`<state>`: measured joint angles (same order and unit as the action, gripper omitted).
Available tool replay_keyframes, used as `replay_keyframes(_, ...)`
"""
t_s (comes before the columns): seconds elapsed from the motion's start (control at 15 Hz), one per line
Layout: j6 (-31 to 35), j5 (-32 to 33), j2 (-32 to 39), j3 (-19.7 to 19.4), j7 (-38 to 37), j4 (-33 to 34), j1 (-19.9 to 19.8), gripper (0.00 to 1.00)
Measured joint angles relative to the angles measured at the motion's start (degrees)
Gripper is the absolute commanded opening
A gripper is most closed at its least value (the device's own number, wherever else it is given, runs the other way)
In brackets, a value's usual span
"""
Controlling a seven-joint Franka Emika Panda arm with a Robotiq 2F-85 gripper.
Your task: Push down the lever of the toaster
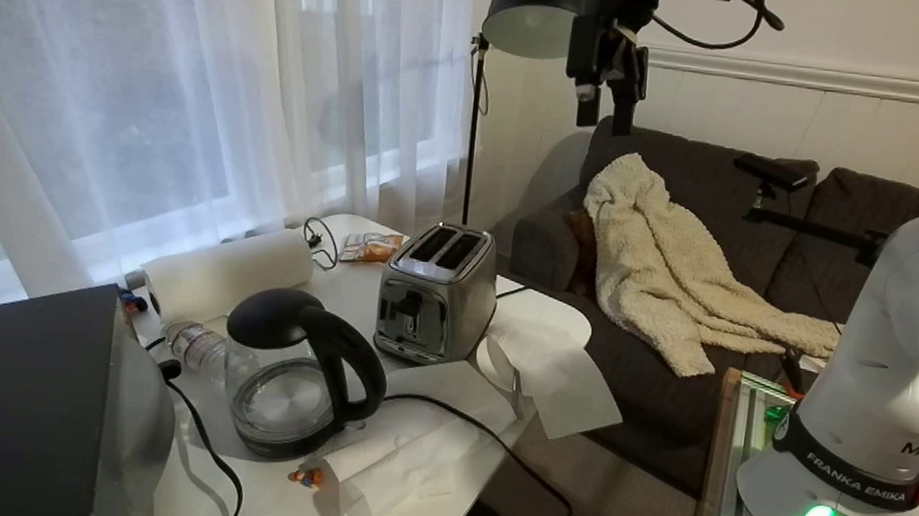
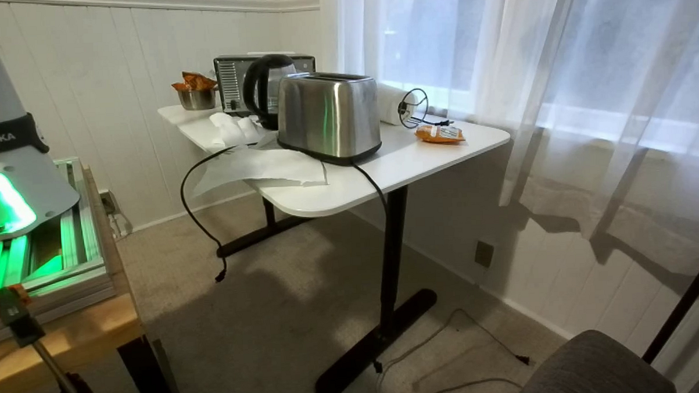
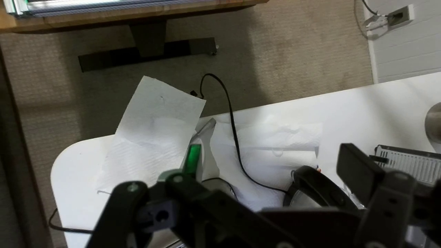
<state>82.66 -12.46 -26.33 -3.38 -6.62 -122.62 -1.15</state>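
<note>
Black gripper (image 1: 605, 114), one, which I hold high, jaws spread apart. Steel toaster (image 1: 439, 298), one, upright on the white table (image 2: 303, 199), well below. Glass kettle (image 1: 285, 392), black-handled, near it. Paper towel roll (image 1: 234, 271), lying by the curtain (image 1: 194, 60).

Home, dark sofa (image 1: 714, 204), blanket (image 1: 659, 259), sheer curtains (image 1: 192, 77)

On tbl (image 1: 276, 504), in an exterior view: kettle (image 1: 281, 396) front-L of toaster (image 1: 435, 302), paper roll (image 1: 229, 271) behind kettle.
</note>
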Motion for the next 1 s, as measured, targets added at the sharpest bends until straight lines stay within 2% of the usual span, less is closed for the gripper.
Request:
replay_keyframes(0.4,8.9,1.7,4.1,7.5,-10.6,1.8,0.1,1.0)
replay_keyframes(0.47,9.7,2.6,5.2,8.8,-12.8,2.6,0.1,0.75)
replay_keyframes(0.53,10.2,3.7,6.4,10.0,-15.1,3.5,0.1,0.74)
replay_keyframes(0.8,10.9,5.5,12.9,13.3,-25.3,8.1,0.6,0.44)
replay_keyframes(1.0,13.7,5.5,17.9,14.4,-34.9,10.7,1.4,0.23)
